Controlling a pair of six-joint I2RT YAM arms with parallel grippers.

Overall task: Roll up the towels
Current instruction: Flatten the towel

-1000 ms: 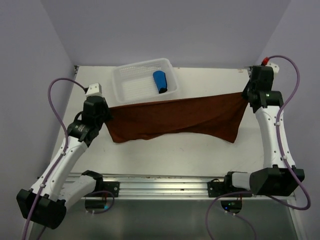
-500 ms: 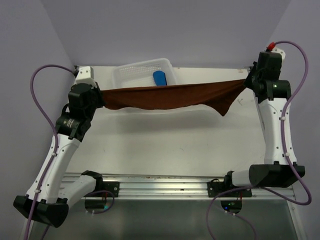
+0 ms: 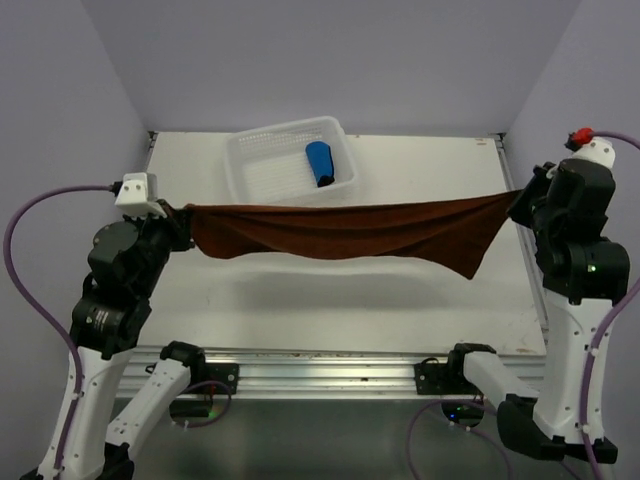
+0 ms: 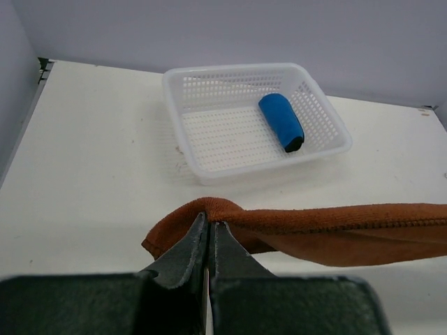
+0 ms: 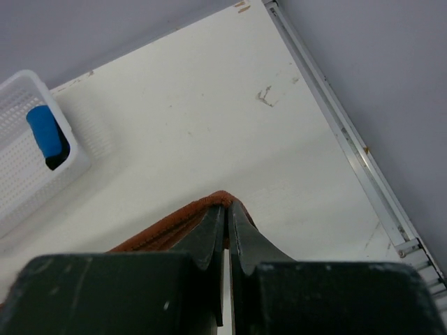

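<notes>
White tabletop [image 3: 330,310] below rust-brown towel [image 3: 340,225], pale lilac walls [image 3: 330,60] around

rust-brown towel [image 3: 340,228]: unrolled, stretched in midair, sagging at its middle.
blue towel [image 3: 320,163]: rolled, lying by the white basket's [image 3: 268,172] right wall.

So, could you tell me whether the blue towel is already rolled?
Rolled: the blue towel lies as a tight cylinder inside the white basket.

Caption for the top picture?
The left gripper and right gripper stretch a rust-brown cloth towel; rolled blue towel in white mesh basket.
</notes>
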